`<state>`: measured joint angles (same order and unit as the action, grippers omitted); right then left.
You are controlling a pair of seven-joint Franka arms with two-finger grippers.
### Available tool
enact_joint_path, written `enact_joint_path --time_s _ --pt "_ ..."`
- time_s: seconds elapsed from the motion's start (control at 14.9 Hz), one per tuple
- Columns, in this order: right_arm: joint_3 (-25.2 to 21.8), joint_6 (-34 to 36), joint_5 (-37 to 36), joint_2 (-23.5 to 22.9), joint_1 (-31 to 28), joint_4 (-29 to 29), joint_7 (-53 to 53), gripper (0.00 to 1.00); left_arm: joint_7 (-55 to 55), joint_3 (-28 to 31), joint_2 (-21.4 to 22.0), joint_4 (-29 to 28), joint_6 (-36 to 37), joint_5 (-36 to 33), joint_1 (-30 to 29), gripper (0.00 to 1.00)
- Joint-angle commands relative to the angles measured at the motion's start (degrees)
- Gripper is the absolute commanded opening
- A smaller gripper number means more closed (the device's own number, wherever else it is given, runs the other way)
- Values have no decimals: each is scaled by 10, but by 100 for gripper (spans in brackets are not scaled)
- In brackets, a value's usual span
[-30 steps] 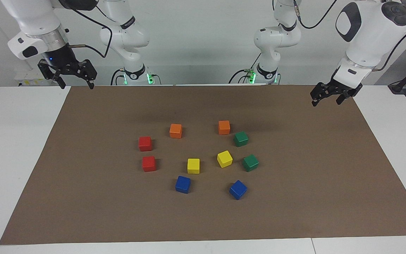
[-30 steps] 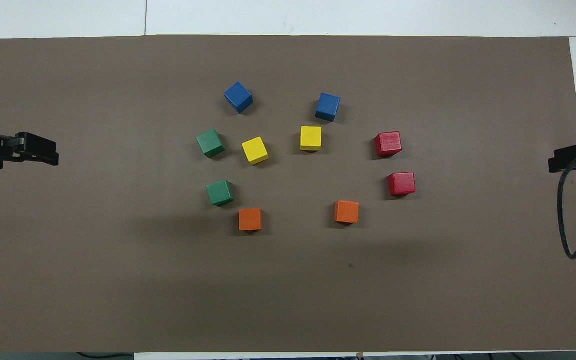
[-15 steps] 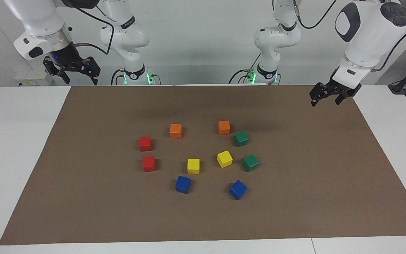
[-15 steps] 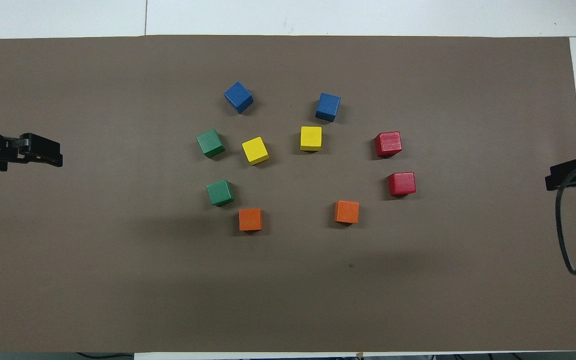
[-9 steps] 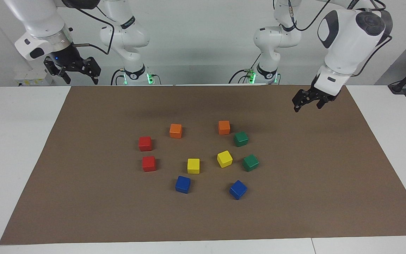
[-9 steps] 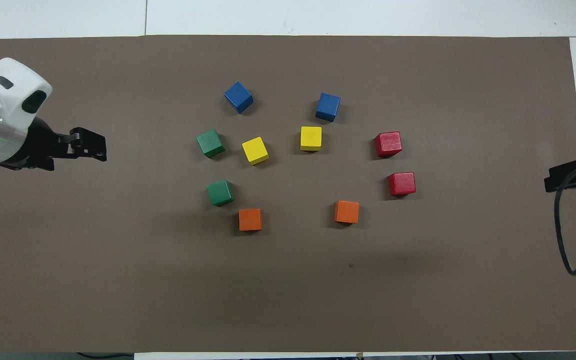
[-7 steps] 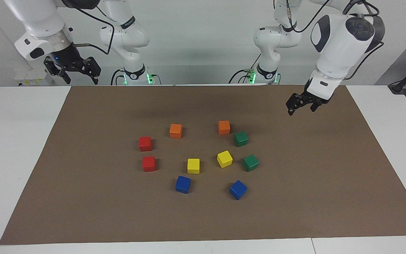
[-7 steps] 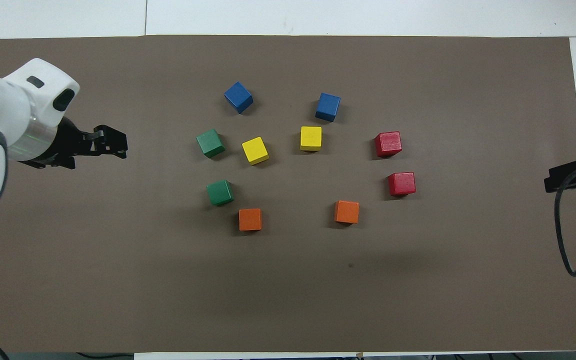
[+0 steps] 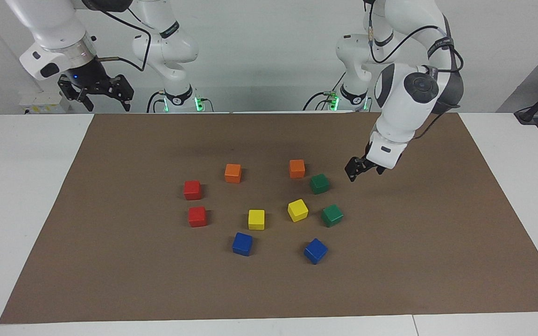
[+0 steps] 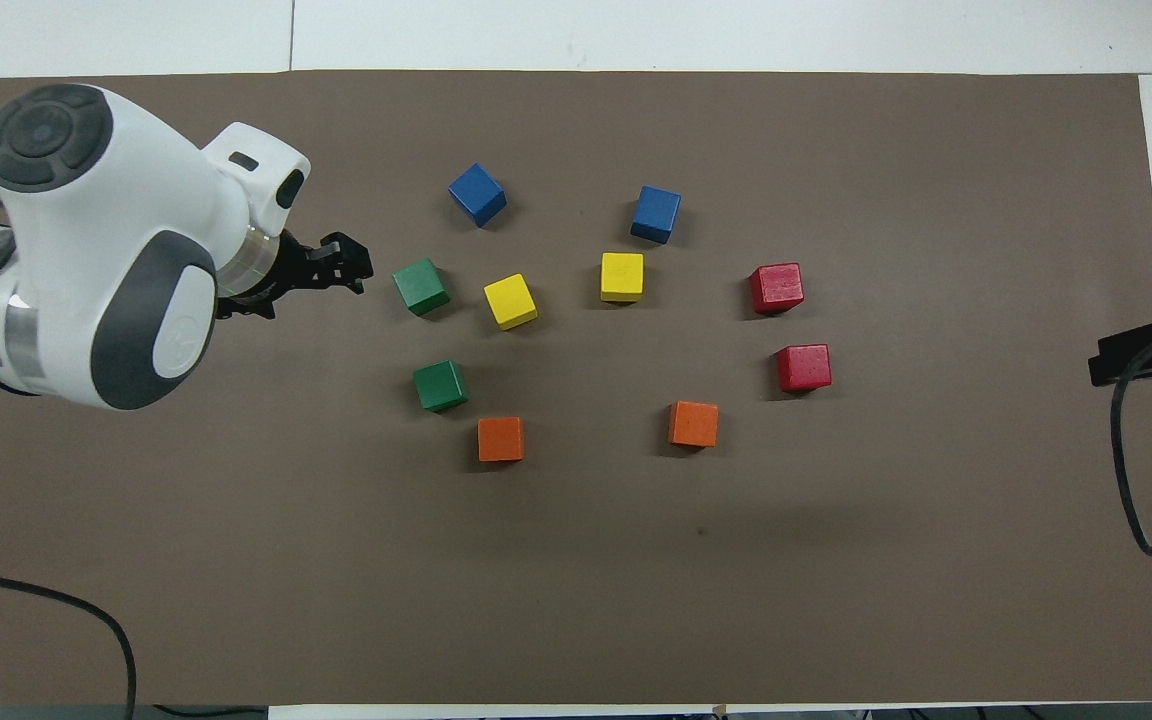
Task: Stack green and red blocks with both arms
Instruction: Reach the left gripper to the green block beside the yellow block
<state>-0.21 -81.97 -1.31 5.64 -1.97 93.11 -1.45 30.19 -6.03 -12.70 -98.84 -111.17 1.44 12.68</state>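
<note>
Green blocks: two dark cubes on the brown mat toward the left arm's end; one nearer the robots, just beside an orange cube; the other farther out, near a yellow cube; apart from each other, neither stacked.
Red blocks: pair toward the right arm's end; one nearer the robots, one just farther out; side by side, apart, flat on the mat.
Key relation: nearer green block lies inward of the left gripper, toward the table's middle and well below; a short sideways and downward reach, by the look of it; no long axis to speak of, cubes being equal-sided, though both greens sit slightly turned on the mat, so likely some wrist rotation needed.
Left gripper: well above bare mat beside the green pair; fingers apart, holding nothing; clearly the closer hand to the greens.
Right gripper: raised by the mat's corner at its own end, well apart from the reds; fingers spread, empty; waiting.
Containers: none in view; only the mat bearing the cubes.
Other cubes: second orange, second yellow, two blue; no part in the task.
Progress: no stack begun.
</note>
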Motion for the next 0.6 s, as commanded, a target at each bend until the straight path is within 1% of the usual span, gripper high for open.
enact_joint_path --time_s 0.0,0.13,0.2,0.27,0.47,0.54 --pt "0 -2 4 14 -7 16 -14 100 43 9 -40 7 -40 -8 30 100" --pt "0 -4 3 14 -6 16 -13 100 58 9 -77 21 -43 -18 45 100" --pt "0 -5 3 14 -5 15 -13 100 99 10 -99 38 -51 -26 57 100" --pt "0 -6 3 14 -5 16 -13 100 127 10 -111 51 -59 -38 61 100" --pt "0 -7 3 13 -5 15 -12 100 142 10 -120 52 -67 -37 59 100" --pt "0 -7 3 13 -4 15 -12 100 167 10 -126 54 -76 -37 60 100"
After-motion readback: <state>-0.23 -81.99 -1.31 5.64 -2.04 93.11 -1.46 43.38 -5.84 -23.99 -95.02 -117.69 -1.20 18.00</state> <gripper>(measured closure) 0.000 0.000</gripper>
